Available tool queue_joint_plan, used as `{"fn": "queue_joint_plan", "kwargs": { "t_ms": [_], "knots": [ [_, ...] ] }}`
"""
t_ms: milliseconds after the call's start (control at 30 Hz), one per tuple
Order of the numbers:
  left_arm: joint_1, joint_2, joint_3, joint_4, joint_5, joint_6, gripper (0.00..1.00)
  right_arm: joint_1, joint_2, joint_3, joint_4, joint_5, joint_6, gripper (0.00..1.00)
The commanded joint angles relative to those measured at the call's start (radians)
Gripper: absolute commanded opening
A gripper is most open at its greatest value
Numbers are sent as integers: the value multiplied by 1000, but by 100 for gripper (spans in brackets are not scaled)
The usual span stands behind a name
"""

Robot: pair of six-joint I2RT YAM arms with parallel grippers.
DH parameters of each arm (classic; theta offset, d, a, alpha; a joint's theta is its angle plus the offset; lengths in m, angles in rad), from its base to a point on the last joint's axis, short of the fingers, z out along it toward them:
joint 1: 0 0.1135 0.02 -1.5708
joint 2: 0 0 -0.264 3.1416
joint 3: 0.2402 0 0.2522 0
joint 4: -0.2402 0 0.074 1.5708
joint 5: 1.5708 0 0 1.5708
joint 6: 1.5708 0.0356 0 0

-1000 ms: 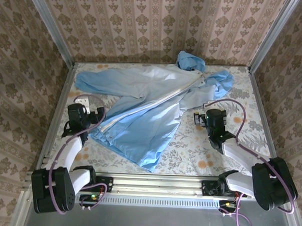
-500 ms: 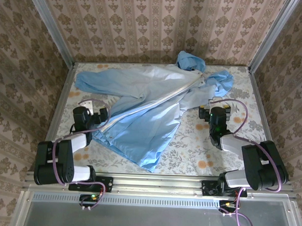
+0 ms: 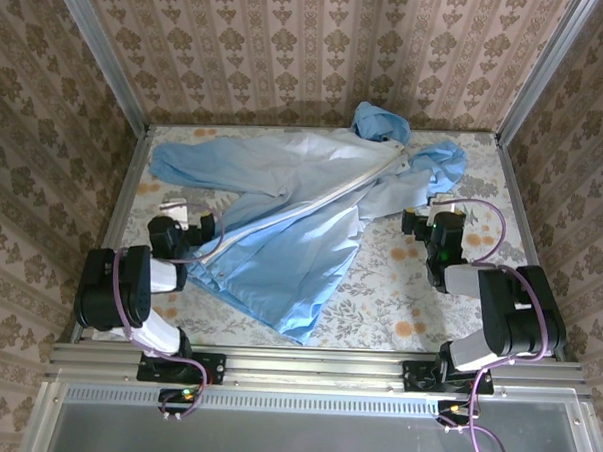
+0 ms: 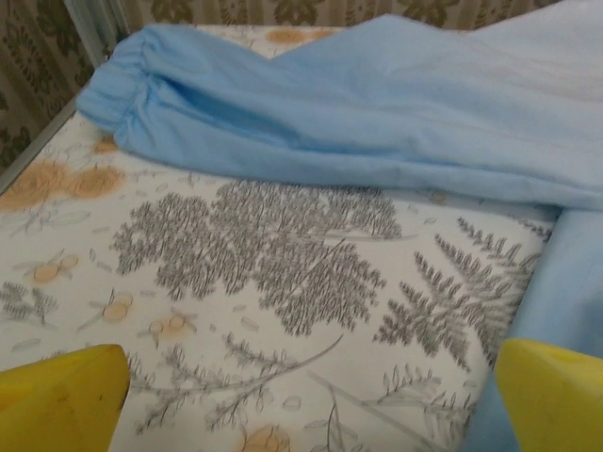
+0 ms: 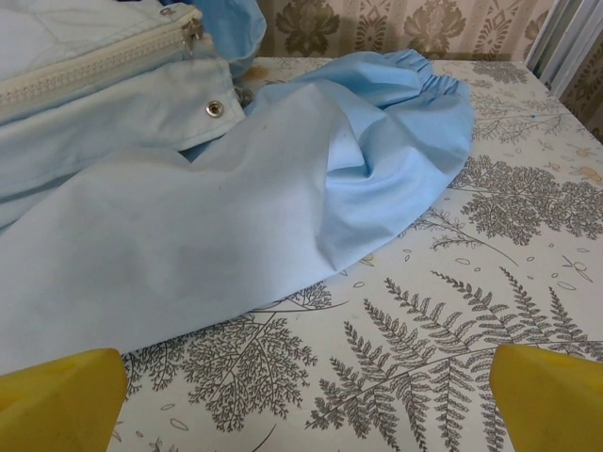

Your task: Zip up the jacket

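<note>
The left hand (image 3: 193, 224) sits low on the surface (image 3: 399, 290) with its jaws spread wide and nothing between them, just beside the jacket's hem corner. The jacket (image 3: 302, 216) lies flat across the middle, hem toward the near left and hood (image 3: 381, 122) at the far right, and the zipper (image 3: 313, 198) runs diagonally between them. The right hand (image 3: 422, 219) is equally wide open and empty, close to the right sleeve.

The cloth looks thin, light and limp. I judge it would bunch and slide on the surface if pulled from one end only. A sensible hold is one hand pinning the hem beside the zipper's foot, while the other takes the slider or its tab and draws along the strip. The tab is small, so the pinch must be exact.

The top view gives the whole layout and the zipper's line, but no teeth. The left wrist view shows the left hand (image 4: 301, 405) facing the left sleeve's gathered cuff (image 4: 122, 89) across bare surface. The right wrist view, over the right hand (image 5: 301, 405), shows zipper teeth (image 5: 94, 66) that look meshed up to a slider (image 5: 193, 28), a metal snap (image 5: 216, 108) and the right cuff (image 5: 419, 83).
</note>
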Motion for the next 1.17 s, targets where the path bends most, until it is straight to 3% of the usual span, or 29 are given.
{"fn": "queue_joint_plan", "kwargs": {
  "t_ms": [0,1133],
  "knots": [
    [-25,-7,50,-22,-7,48,100,-13,49,-23,115,-62,24,100],
    [-47,-8,69,-62,-8,78,100,-7,35,-19,82,-54,21,100]
  ]
}}
